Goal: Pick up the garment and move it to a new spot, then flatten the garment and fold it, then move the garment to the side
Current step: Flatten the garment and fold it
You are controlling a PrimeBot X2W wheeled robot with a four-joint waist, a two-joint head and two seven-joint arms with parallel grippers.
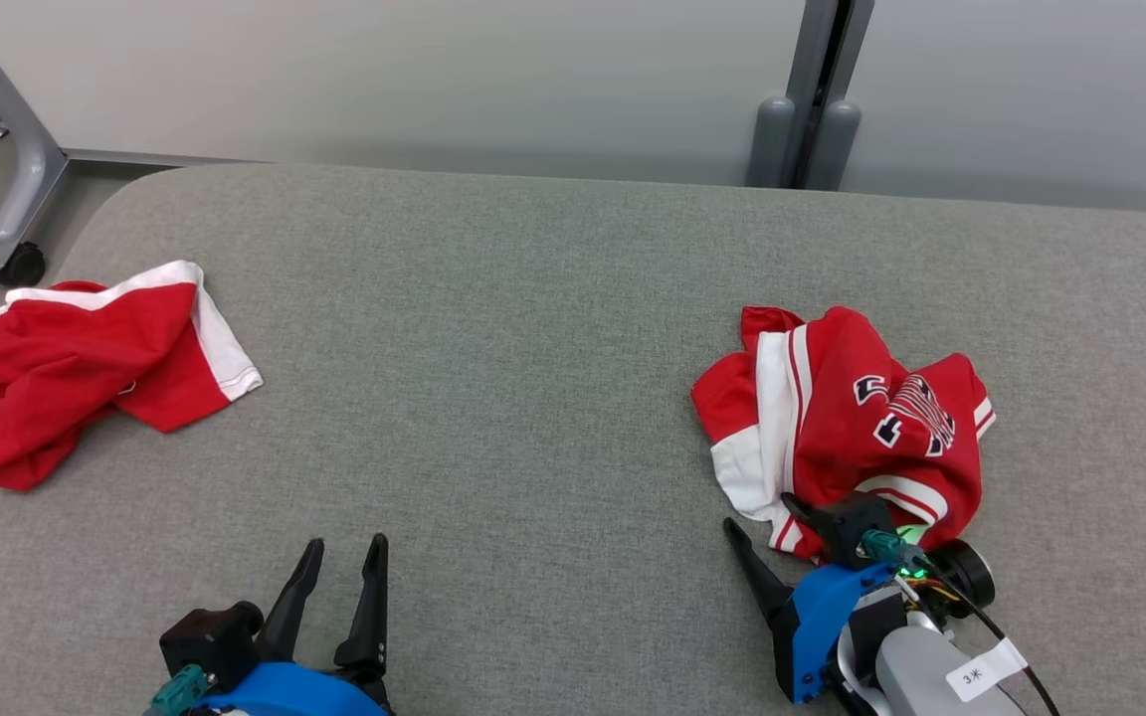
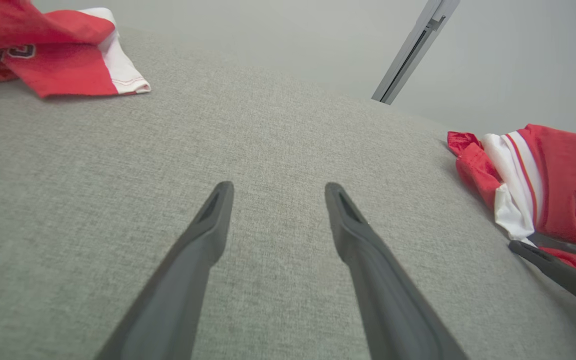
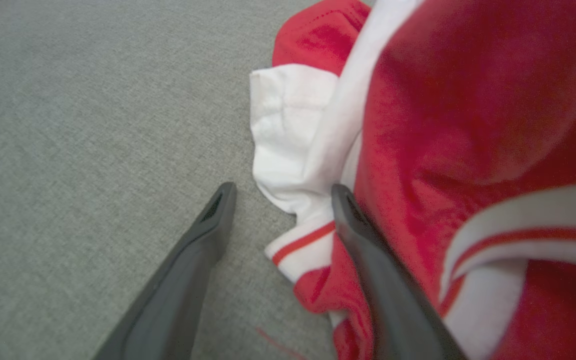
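step: grasp garment [image 1: 861, 398] | right pincer [image 3: 283, 189]: released, straddling near hem | left pincer [image 1: 346, 542]: released over bare surface [image 1: 493, 348] | advice: sink lower, pinch several layers

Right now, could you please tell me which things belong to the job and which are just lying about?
Job:
jersey
right claw, open astride its edge
table

Lying about:
second garment, far left
frame leg with castor
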